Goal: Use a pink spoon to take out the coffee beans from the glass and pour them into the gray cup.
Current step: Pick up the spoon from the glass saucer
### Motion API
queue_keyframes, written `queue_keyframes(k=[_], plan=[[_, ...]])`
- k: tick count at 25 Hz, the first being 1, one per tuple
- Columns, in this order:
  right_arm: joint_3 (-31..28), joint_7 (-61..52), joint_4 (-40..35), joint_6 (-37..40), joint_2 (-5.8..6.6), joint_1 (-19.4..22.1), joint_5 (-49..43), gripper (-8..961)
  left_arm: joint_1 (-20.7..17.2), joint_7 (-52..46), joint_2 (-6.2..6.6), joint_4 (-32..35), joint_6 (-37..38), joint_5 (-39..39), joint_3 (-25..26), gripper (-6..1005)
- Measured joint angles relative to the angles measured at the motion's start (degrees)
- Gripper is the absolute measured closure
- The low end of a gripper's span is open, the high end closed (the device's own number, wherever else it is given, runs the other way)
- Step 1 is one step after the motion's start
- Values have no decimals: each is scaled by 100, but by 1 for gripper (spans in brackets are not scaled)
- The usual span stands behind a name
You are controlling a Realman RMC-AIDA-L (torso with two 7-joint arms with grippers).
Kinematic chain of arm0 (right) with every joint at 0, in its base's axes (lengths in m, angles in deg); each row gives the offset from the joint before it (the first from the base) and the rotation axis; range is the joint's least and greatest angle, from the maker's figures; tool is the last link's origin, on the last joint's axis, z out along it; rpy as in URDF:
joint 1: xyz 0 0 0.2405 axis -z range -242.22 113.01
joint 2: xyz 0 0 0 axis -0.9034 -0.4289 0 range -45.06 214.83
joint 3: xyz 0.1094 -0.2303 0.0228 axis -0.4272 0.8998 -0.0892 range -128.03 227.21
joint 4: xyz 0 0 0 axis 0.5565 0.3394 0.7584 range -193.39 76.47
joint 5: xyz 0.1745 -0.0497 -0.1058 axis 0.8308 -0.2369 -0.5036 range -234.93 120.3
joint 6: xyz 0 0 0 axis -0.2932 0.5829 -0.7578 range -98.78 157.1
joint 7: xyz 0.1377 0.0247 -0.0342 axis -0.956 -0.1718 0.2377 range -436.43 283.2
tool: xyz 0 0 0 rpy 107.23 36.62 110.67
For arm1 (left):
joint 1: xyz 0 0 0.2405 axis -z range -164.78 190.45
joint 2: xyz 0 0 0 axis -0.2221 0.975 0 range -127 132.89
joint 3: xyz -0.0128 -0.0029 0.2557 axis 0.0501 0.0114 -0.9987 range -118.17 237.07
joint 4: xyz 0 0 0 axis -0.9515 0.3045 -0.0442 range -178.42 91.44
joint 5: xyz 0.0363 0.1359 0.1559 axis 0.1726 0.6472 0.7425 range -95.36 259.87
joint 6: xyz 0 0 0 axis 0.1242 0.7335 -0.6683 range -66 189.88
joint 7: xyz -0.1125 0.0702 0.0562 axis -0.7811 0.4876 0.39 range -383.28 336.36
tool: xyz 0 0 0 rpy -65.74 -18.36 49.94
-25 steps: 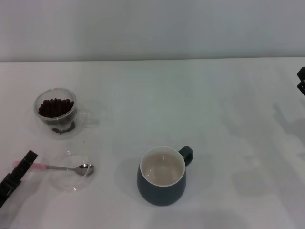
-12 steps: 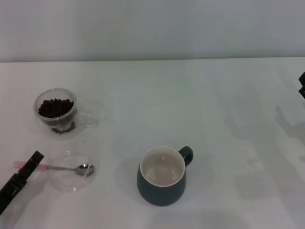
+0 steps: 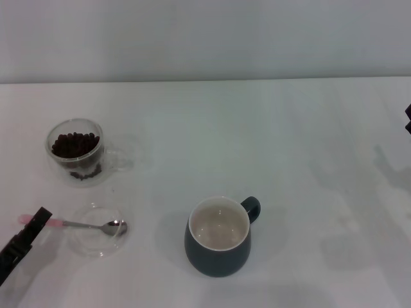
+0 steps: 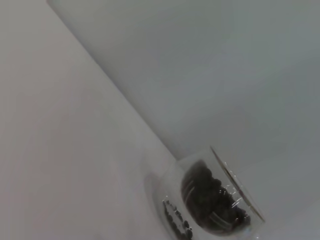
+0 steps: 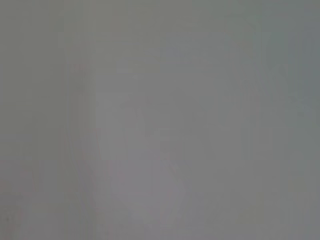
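The pink spoon [image 3: 80,224] lies flat at the front left, its metal bowl resting in a shallow clear dish and its pink handle pointing left. My left gripper [image 3: 40,218] reaches in from the front left corner, and its black tip lies over the handle near its end. The glass [image 3: 76,153] with the coffee beans [image 3: 75,144] stands behind the spoon; it also shows in the left wrist view [image 4: 215,200]. The gray cup [image 3: 218,239] stands at the front centre, empty, with its handle to the right. My right gripper [image 3: 408,119] barely shows at the right edge.
The shallow clear glass dish [image 3: 96,249] sits under the spoon's bowl, in front of the glass. The white table [image 3: 289,160] runs back to a pale wall. The right wrist view shows only a plain grey surface.
My left gripper's tip has shifted slightly back and forth over the spoon handle and now sits a little lower and further left. My right gripper has drawn further off the right edge.
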Motion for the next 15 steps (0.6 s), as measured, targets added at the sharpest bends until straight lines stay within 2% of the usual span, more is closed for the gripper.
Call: queue_keyframes(k=[4,13,15], plan=[[0,0,0,-3,0,0,0,80,33,5,5,8,5,4,1,555],[-1,-1,3,-6,0,0,0,80,6,5,14,80,14,-4,5,791],[0,-4,10,-6,0,0,0,80,12,9,17,85,26,3,5,799]])
